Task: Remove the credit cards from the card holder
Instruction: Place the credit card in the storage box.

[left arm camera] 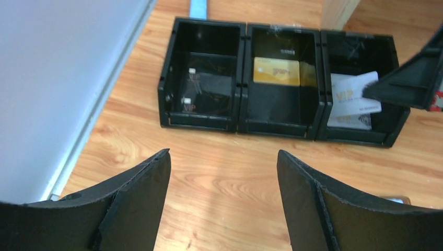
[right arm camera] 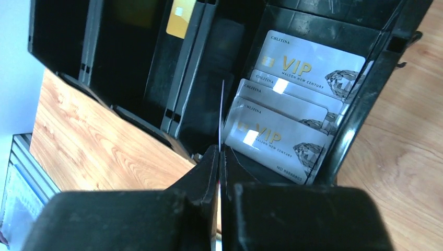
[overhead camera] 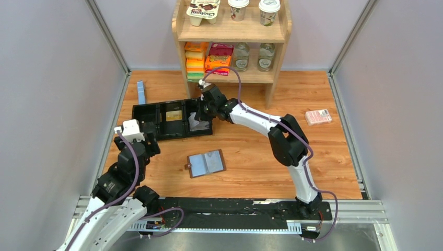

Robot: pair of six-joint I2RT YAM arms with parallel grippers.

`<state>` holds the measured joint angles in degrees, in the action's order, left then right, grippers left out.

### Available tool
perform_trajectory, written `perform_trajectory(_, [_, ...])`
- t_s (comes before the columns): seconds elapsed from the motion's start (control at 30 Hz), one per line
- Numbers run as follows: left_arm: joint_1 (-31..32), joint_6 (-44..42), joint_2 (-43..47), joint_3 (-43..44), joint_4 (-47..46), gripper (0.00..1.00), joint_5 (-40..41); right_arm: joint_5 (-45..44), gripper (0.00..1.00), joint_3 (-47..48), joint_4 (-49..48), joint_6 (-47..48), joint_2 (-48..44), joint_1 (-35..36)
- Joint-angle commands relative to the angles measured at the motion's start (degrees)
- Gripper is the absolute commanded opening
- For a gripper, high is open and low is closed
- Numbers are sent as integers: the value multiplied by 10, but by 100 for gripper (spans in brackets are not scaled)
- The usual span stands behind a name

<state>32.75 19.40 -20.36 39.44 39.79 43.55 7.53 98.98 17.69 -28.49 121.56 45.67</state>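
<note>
Cards like these are light, stiff and slick, so we pinch them firmly by a short edge. Our right fingers (right arm camera: 201,183) are closed on one silvery card (left arm camera: 353,95) above the right compartment of the black tray (left arm camera: 240,78), where other credit cards (right arm camera: 277,138) lie stacked. Our left fingers (left arm camera: 141,193) stand wide, holding nothing, over the counter (left arm camera: 224,178). The card holder (overhead camera: 206,163) lies open, well apart from the tray. A gold card (left arm camera: 276,71) sits in the middle compartment. The tray walls crowd any reach.
</note>
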Motion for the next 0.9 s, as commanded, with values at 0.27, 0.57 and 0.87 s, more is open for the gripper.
perform_trajectory(0.27, [0,124,-88,23,47,82,-179,-46,29,52,48,-7,11,-1])
perform_trajectory(0.57, [1,179,-151,-13,-9,82,-317,-107,55,-49,45,59,-148,2])
perform_trajectory(0.87, [0,216,-216,-50,-59,75,-411,-59,55,-230,23,17,-269,12])
